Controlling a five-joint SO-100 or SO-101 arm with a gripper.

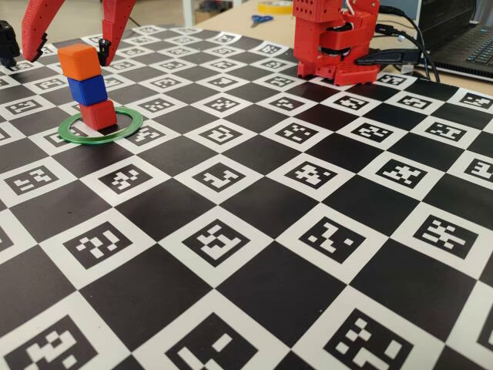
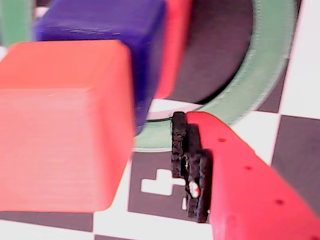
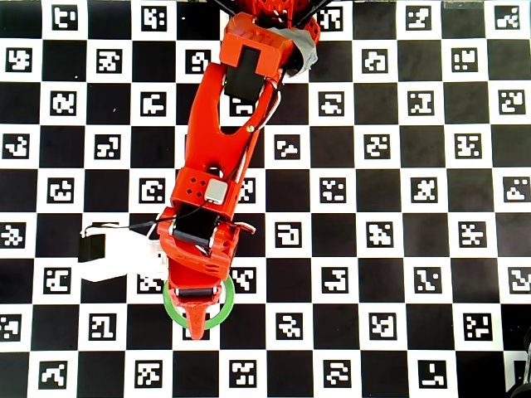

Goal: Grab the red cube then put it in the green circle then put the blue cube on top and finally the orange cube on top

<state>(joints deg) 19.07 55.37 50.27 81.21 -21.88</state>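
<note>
While the orange cube [image 1: 79,61] is sitting atop the blue cube [image 1: 89,89] and red cube [image 1: 98,114] inside the green circle [image 1: 131,126], the fingers [image 1: 71,42] are standing spread either side, seemingly touching nothing.

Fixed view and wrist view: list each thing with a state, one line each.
red cube: inside the ring, bottom of the stack.
blue cube: on the red cube, slightly offset.
orange cube: on top, not gripped.
green circle: flat on the board, around the stack.
gripper: jaws open, one either side of the orange cube.
</note>
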